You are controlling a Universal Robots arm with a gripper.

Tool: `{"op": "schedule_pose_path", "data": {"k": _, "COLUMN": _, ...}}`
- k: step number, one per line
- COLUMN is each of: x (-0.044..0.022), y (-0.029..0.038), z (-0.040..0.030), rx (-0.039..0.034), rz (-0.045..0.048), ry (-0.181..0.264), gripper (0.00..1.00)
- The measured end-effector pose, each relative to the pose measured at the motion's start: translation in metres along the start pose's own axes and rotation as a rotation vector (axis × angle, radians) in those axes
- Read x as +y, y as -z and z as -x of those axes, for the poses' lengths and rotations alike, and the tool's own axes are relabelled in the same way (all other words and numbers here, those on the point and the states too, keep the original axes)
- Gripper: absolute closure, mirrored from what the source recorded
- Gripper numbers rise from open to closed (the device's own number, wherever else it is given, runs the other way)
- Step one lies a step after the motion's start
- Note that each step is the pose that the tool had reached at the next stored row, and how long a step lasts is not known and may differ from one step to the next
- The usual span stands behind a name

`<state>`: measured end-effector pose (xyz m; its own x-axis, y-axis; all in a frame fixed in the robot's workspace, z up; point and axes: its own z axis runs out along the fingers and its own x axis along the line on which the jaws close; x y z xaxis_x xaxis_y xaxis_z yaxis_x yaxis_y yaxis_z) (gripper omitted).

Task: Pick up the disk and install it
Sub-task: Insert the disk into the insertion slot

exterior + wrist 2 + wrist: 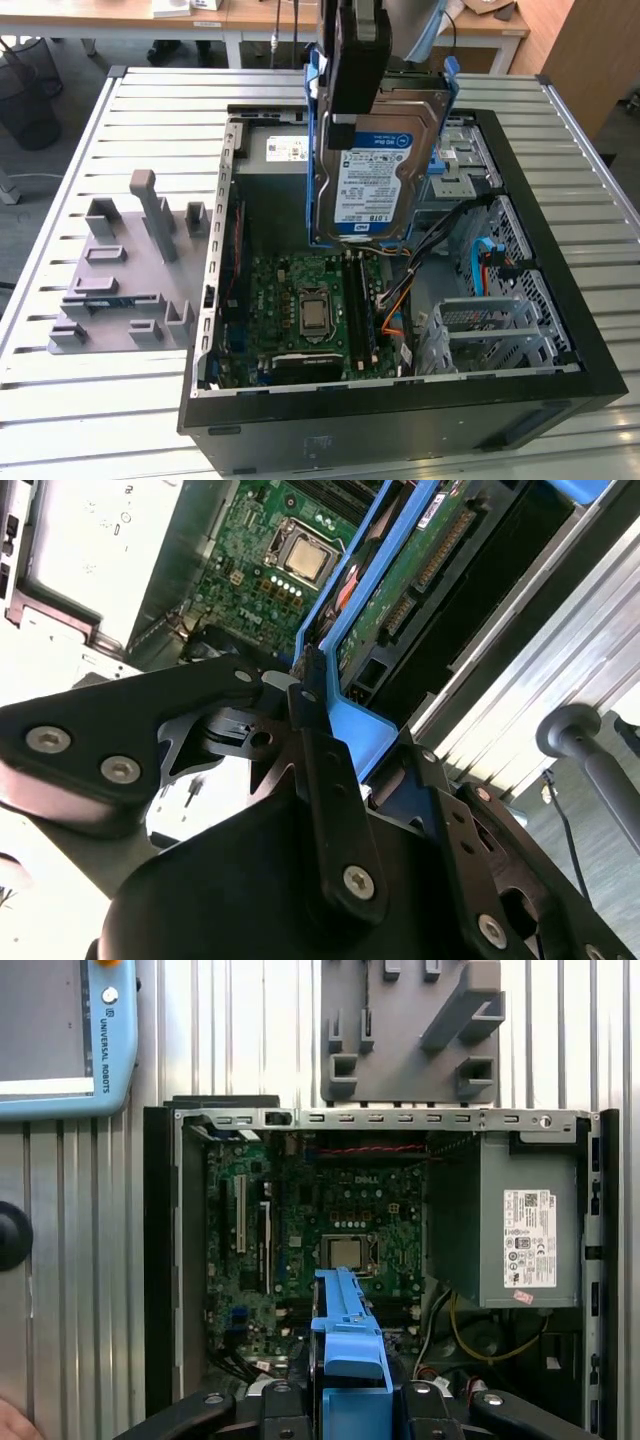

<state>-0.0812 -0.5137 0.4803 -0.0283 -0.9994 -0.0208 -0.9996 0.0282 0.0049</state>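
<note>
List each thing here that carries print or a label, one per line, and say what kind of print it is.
The disk, held by the gripper: blue-and-white label; small print too fine to read.
The grey metal box: white sticker with symbols; too fine to read.
The motherboard: white maker's lettering at its middle.
The teach pendant: maker's lettering on its blue rim.

Silver disk, blue-and-white label, blue frame; green motherboard; grey slatted table
</note>
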Motion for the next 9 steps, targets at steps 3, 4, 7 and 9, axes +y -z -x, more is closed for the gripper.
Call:
{"op": "schedule_pose_path", "data": {"k": 3, "x": -0.0064, "y": -0.0007, "z": -0.0003, "rx": 0.0, "rz": 0.0, "ry": 0.0, "gripper": 0.64}}
{"op": "schedule_pose_path", "data": {"k": 4, "x": -0.0086, "y": -0.0011, "z": -0.0004, "rx": -0.0002, "rz": -0.0001, "ry": 0.0, "gripper": 0.64}}
{"op": "schedule_pose_path", "data": {"k": 7, "x": -0.0123, "y": -0.002, "z": -0.0018, "rx": 0.0002, "rz": 0.0001, "ry": 0.0, "gripper": 0.64}}
{"op": "schedule_pose_path", "data": {"k": 9, "x": -0.0134, "y": -0.0031, "z": -0.004, "rx": 0.0, "rz": 0.0, "ry": 0.0, "gripper": 0.64}}
